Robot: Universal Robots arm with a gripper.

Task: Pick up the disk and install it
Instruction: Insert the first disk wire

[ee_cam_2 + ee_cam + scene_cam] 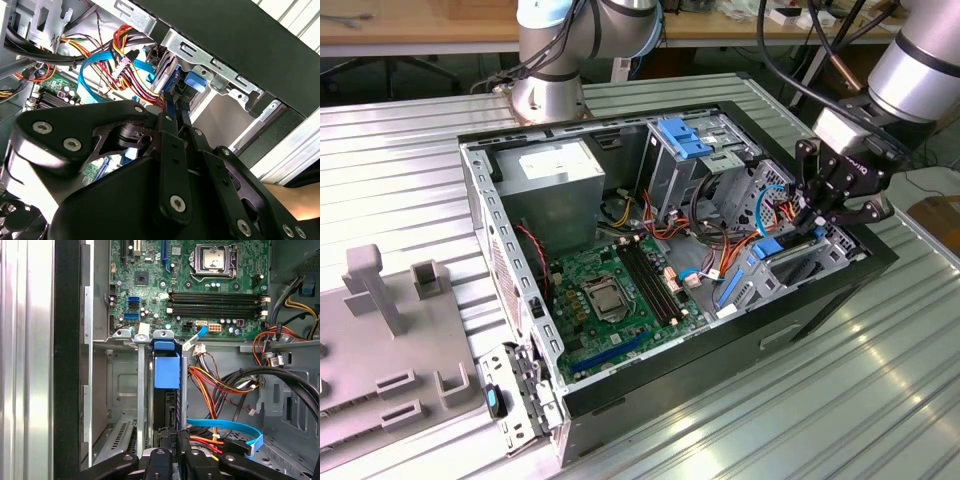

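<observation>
- Inspecting the gripper (175, 435), we find it clenched on the disk (166, 370), edgewise in the drive cage (122, 390);
- we judge: keep it square, push straight.

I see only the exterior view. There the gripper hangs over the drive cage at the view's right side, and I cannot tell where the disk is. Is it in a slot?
Observer: Yes. In the first wrist view the disk stands on edge between two metal rails of the drive cage. Its blue carrier end points toward the motherboard.
Operator: Does the gripper hold it?
Observer: In the second wrist view the gripper has its jaws shut on the disk's near edge.
Operator: Do cables cross the slot?
Observer: No. The first wrist view shows the blue cable and the orange wires beside the cage, outside the rails.
</observation>
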